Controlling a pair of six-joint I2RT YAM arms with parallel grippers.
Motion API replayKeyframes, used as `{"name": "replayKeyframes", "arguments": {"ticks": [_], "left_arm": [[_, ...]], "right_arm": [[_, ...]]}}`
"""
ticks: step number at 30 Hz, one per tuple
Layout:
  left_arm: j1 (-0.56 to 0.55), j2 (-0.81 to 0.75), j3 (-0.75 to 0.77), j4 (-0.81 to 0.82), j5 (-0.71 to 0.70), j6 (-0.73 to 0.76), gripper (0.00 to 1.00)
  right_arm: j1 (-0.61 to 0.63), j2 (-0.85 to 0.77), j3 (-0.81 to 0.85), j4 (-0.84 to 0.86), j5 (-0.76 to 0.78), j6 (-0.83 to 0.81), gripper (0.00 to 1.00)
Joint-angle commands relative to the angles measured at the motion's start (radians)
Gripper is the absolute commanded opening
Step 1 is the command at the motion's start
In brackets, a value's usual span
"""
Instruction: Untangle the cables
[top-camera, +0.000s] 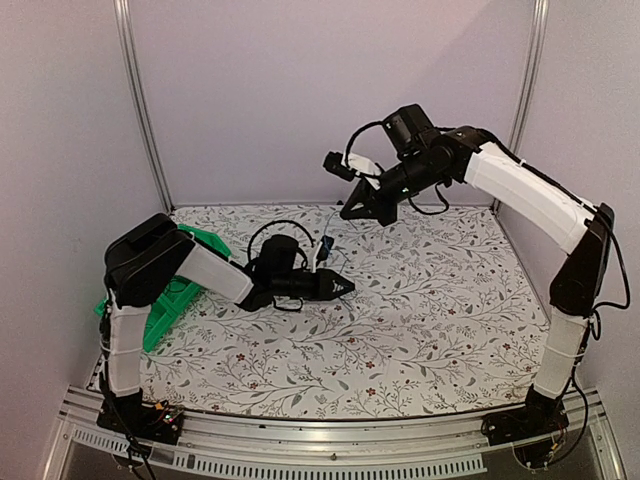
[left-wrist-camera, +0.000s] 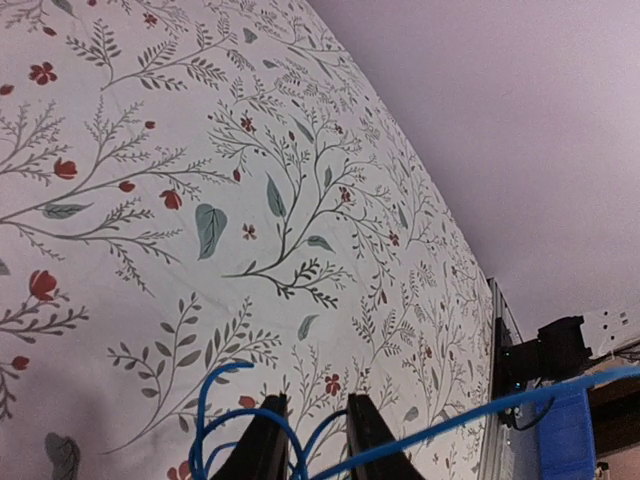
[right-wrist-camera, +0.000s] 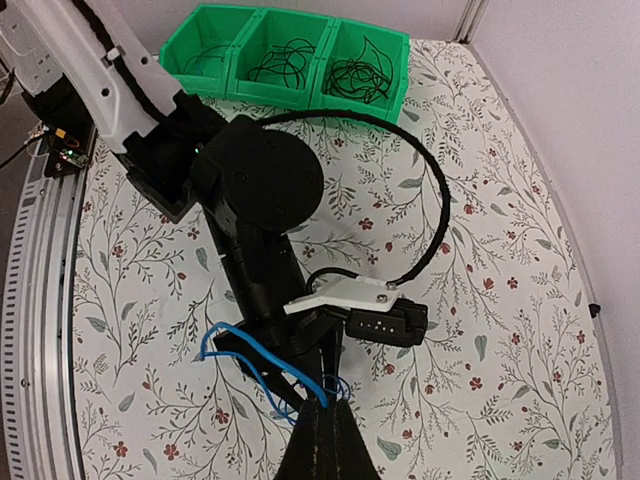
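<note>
Firmly, right hand (right-wrist-camera: 325, 402) pinches blue cable (right-wrist-camera: 262, 350).

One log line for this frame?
left gripper: part open around blue cable loops | right gripper: raised, shut on blue cable | black cables: in green bins

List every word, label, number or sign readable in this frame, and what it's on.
None can be read.
The green bins, the blue cable and the floral table cover carry no print.
The black camera on the left wrist shows tiny pale marks, too blurred to read.
</note>
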Motion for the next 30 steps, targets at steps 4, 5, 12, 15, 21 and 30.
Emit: {"name": "replayKeyframes", "arguments": {"ticks": [4,5,12,15,21,30], "left_arm": [[-0.009,0.079,0.018,0.068,0.044,-0.040,0.04],[-0.008,0.080,0.012,0.064,0.041,-0.040,0.02],[0.000,0.078,-0.022,0.063,0.063,-0.045,0.00],[0.009,0.061,-0.039,0.059,0.079,-0.046,0.00],[0.026,-0.035,-0.104,0.104,0.121,-0.032,0.00],[0.039,-0.141,-0.183,0.074,0.183,-0.001,0.15]], "right_arm": [[-0.001,-0.083,0.250,0.005,0.052,0.032,0.00],[-0.005,-0.089,0.281,0.017,0.063,0.040,0.00],[-0.069,-0.183,0.318,0.246,0.208,0.071,0.00],[-0.119,-0.198,0.309,0.264,0.233,0.071,0.00],[-0.245,-0.265,0.094,0.278,0.267,0.100,0.00],[-0.519,-0.437,-0.497,0.406,0.293,0.136,0.00]]}}
